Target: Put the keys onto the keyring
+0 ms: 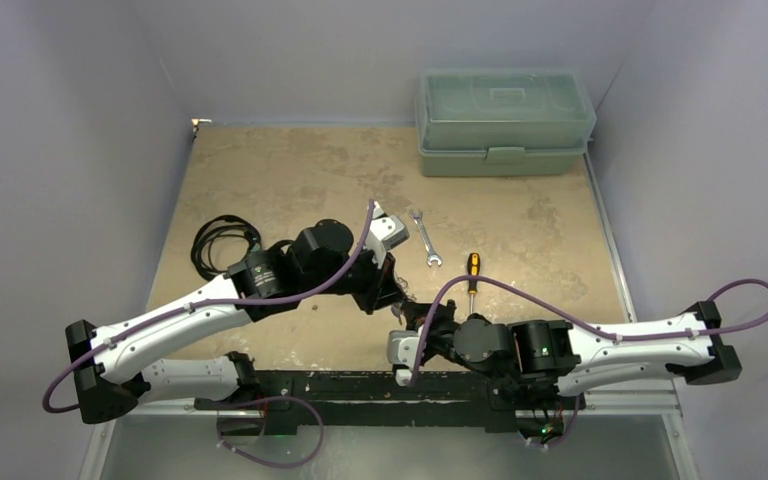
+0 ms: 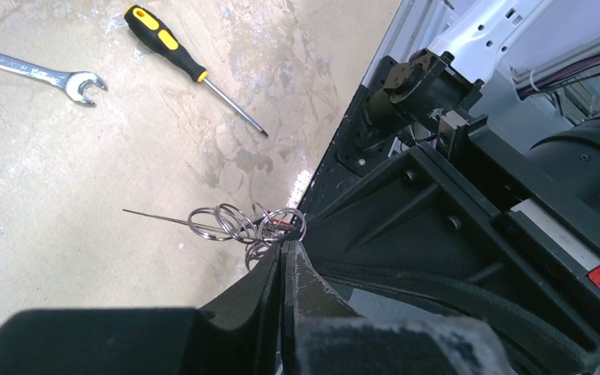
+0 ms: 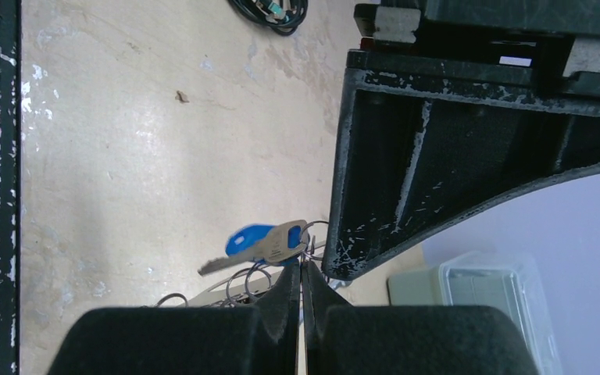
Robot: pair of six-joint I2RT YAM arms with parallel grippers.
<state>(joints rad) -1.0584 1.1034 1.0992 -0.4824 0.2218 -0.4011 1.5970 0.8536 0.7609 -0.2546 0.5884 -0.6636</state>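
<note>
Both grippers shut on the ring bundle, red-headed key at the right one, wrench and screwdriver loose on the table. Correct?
One slip: the key at the right gripper has a blue head, not red; the right wrist view shows it. The rest holds, left gripper shut on the rings included.

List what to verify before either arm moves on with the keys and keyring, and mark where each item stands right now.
1. Jaws of the left gripper shut on the keyring: ok.
2. What the shut jaws of the right gripper pinch, one of the keys or a ring: cannot tell.
3. A key already threaded onto a ring: cannot tell, that spot is blurred.
4. Room between the two grippers: not ok, they almost meet in the top view.
5. The screwdriver and wrench lie apart from the keyring: ok.
</note>
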